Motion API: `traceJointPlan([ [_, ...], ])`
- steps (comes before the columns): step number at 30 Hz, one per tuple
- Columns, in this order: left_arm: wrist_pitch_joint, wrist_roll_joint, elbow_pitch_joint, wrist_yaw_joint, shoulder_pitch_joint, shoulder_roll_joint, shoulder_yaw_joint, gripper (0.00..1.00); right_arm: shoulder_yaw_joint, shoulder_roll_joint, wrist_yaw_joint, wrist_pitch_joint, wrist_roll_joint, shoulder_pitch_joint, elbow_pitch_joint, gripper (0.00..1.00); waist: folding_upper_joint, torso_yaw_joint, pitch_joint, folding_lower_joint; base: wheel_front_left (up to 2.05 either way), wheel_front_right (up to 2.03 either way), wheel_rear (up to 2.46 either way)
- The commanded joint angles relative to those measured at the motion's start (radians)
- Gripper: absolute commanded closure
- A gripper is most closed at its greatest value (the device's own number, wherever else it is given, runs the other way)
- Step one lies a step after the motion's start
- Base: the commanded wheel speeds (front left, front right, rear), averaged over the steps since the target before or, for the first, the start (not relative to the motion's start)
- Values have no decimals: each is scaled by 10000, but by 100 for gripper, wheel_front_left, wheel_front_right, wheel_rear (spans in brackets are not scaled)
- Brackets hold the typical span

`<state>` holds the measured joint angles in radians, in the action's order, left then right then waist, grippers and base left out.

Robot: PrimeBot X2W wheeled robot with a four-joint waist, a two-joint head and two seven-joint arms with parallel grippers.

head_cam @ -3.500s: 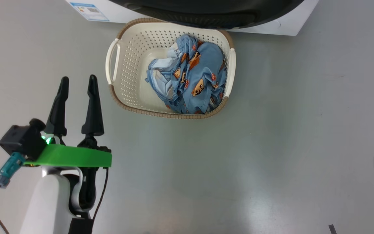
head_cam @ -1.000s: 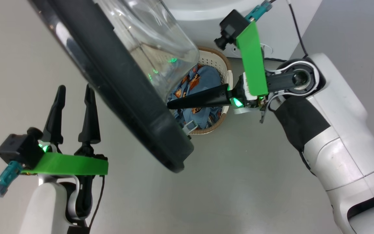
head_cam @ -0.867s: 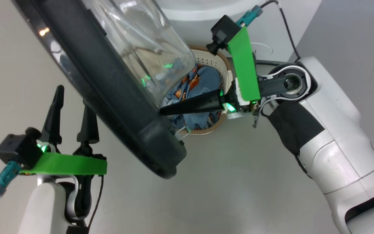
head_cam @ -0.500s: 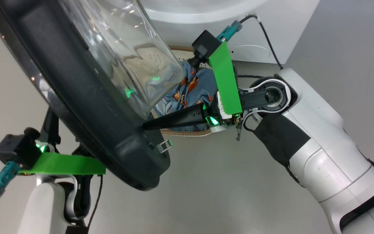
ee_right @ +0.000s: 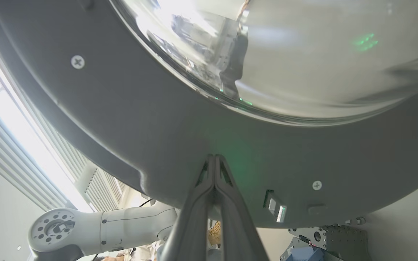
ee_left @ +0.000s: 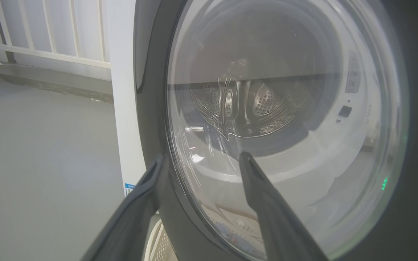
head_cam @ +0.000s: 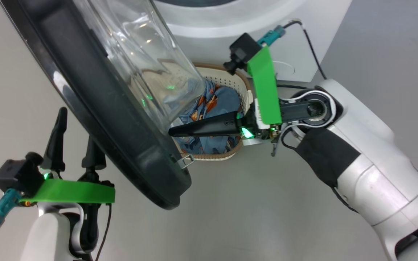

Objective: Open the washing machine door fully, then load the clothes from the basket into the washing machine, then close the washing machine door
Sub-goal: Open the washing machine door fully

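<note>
Right gripper (ee_right: 214, 159) jaws pressed together, empty, tips against the smooth dark plastic inner frame of the washing machine door (head_cam: 122, 119), with the clear bulging glass bowl (head_cam: 151, 61) just beyond the tips. Left gripper (ee_left: 201, 159) jaws wide, empty, facing the door's glossy outer side. Clothes (head_cam: 223, 101) in the perforated basket (head_cam: 244, 85) under the right fingers.

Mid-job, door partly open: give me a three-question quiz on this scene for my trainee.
1. True or false: the right claw is shut, its tips against the washing machine door on its inner side.
2. Fill in: the left claw is ____ (open or shut).
3. What holds the clothes? A the basket; B the right claw; C the left claw.
Key: 1 true; 2 open; 3 A.
</note>
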<state>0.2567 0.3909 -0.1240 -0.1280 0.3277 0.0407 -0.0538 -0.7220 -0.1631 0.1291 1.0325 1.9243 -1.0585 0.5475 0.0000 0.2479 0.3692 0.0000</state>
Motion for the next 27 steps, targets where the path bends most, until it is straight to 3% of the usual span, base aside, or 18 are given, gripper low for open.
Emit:
traceJointPlan([
  [1, 51, -120, 191, -27, -81, 326, 388, 0, -48, 60, 16, -177, 182, 393, -309, 100, 0, -85, -145, 0, 0, 0, 0],
  [27, 51, -352, 29, -27, -1070, 626, 795, 0, -1175, -2132, 16, -2937, 2529, 2171, -2631, 100, 0, -755, -1673, 0, 0, 0, 0],
])
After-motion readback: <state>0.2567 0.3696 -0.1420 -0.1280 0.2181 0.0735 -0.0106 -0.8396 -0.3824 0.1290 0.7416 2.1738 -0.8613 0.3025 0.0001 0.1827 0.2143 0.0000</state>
